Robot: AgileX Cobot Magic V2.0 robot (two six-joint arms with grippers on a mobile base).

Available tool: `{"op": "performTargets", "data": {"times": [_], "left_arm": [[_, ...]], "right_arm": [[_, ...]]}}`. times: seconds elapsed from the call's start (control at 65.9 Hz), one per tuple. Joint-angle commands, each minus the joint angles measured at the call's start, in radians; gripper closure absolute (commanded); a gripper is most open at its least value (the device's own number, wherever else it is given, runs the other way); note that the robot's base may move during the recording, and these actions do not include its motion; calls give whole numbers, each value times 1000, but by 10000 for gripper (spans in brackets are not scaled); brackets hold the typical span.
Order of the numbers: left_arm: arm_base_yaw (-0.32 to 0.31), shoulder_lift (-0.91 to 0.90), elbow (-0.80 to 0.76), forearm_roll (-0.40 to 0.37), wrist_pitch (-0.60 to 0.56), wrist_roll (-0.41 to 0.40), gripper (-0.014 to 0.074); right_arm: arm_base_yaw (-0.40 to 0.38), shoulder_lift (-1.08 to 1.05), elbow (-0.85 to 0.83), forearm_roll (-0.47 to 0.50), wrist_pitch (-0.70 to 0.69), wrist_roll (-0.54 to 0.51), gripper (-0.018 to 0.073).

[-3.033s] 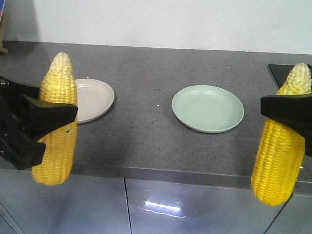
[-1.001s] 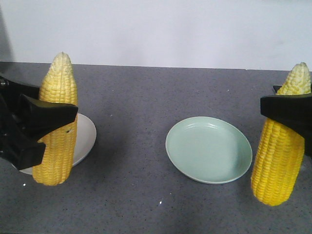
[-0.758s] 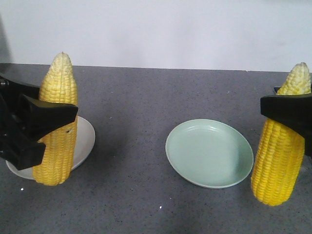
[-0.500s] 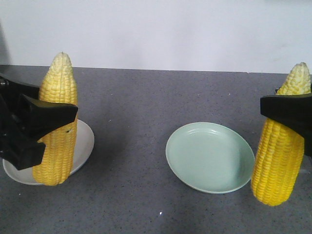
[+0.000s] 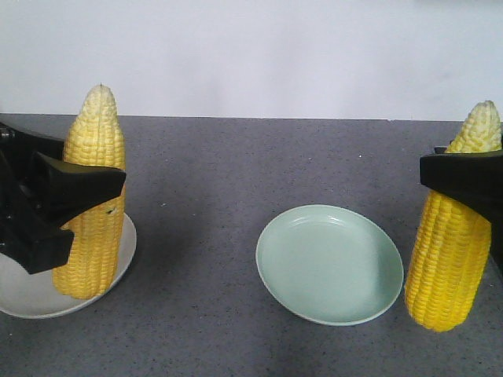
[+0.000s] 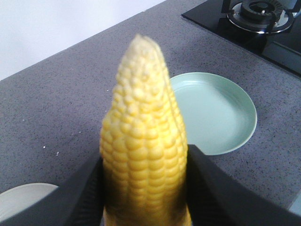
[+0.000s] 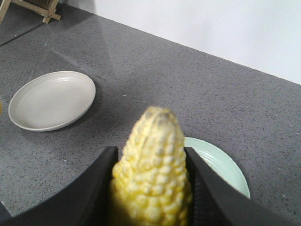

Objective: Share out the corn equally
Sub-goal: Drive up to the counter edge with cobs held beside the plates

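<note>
While both plates sit bare on counter (image 5: 236, 173), no corn delivered yet. Left gripper (image 5: 47, 206) clamps cob (image 5: 93, 196) upright above white plate (image 5: 31, 294) at counter's left edge; right gripper (image 5: 464, 182) clamps second cob (image 5: 456, 236) beside green plate (image 5: 329, 264). Both placements remain.

A dark grey speckled table (image 5: 236, 181) fills most of the front view, meeting a plain white wall (image 5: 259, 55) across the upper part of the frame. A pale green plate (image 5: 330, 263) lies flat on it at lower centre-right. A white plate (image 5: 31, 294) lies at the lower left, partly hidden and cut by the frame edge, well apart from the green one. In the left wrist view, a black gas hob (image 6: 256, 21) with a round burner occupies the upper right corner. In the right wrist view, a wooden stand (image 7: 35, 9) shows at the upper left, only partly in frame.
</note>
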State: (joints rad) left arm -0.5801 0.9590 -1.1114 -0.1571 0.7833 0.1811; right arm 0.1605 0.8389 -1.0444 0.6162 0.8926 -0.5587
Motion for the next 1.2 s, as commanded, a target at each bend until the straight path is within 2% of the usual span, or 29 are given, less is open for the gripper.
{"op": "performTargets", "data": {"times": [0.0, 1.183], "left_arm": [[2, -8, -22, -17, -66, -2, 346], [2, -8, -22, -17, -66, -2, 346]], "right_arm": [[-5, -4, -24, 26, -60, -6, 391], [-5, -4, -24, 28, -60, -5, 391]]}}
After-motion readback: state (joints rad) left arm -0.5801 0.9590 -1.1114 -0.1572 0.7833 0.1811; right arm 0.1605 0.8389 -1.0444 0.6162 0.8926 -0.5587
